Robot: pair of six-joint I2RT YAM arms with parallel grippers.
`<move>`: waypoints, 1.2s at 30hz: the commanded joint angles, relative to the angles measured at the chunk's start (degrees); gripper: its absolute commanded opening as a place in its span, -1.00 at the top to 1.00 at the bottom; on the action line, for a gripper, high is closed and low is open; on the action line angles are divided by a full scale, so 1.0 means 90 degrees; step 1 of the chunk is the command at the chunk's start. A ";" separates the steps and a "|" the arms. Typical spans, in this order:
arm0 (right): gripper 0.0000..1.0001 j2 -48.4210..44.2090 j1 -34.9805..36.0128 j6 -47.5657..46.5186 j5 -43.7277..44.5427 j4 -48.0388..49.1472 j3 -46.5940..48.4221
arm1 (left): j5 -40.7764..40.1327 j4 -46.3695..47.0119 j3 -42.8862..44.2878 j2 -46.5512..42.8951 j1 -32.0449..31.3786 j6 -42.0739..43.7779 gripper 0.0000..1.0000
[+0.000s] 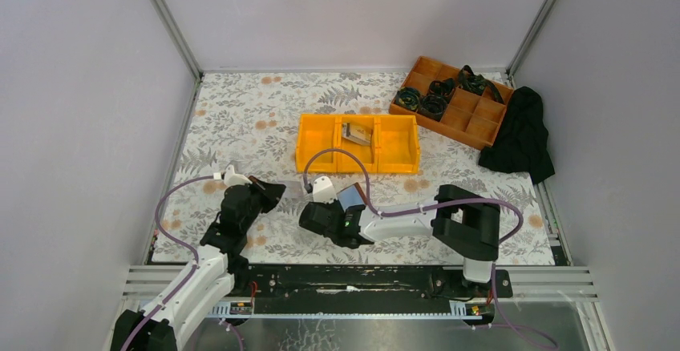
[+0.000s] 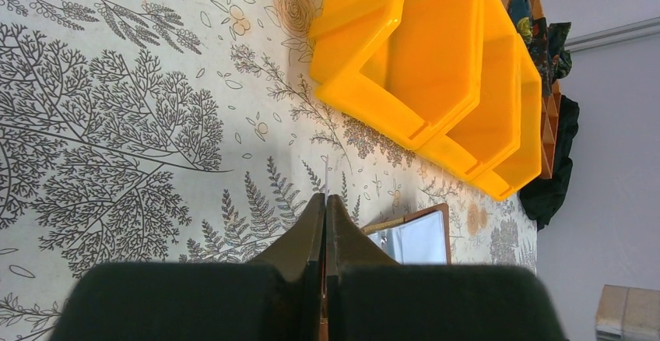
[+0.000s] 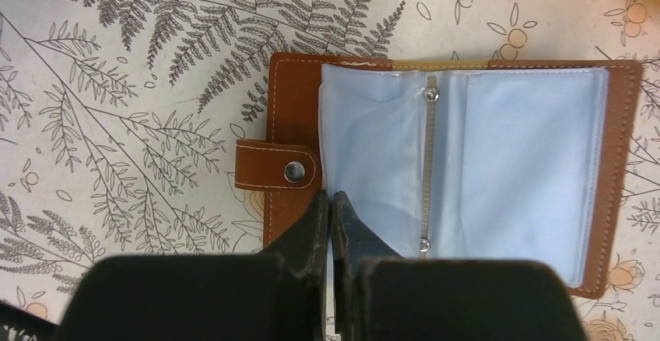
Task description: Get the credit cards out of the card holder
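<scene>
the card holder [image 3: 467, 162] lies flat and open in the right wrist view, long axis running 9 to 3 o'clock, its snap tab [image 3: 276, 171] pointing to 9 and clear plastic sleeves facing up. the credit cards [image 1: 357, 133] sit in the middle compartment of a yellow three-part bin [image 1: 321, 159]; their heading is too small to read.

all of this rests on a fern-printed table cloth [image 1: 257, 119] between pale grey walls [image 1: 345, 14], with a brown divided tray [image 1: 473, 123] and a black cloth [image 1: 521, 135] toward 2 o'clock.

the left gripper [image 2: 324, 209] has its fingers pressed together, holding a thin, flat card-like piece, the holder lying toward 4 o'clock of it. the right gripper [image 3: 331, 201] is also closed, tips on the left edge of the left sleeve; whether it pinches plastic i cannot tell. the cards lie at 12 o'clock from it, well apart.
</scene>
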 commanded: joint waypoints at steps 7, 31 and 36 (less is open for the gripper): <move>-0.29 -0.1063 -0.0057 -0.0048 0.0275 0.0354 -0.0371 | 0.0168 0.0464 -0.0102 -0.0029 0.0072 0.0070 1.00; 0.08 -0.2107 -0.1317 -0.0157 -0.0063 0.0730 -0.1922 | 0.0899 0.1349 -0.0256 0.0326 0.0081 0.0099 1.00; 0.13 -0.1563 -0.1314 -0.0137 -0.0228 0.0923 -0.1827 | 0.1111 0.1568 -0.0215 0.0679 0.0081 0.0090 1.00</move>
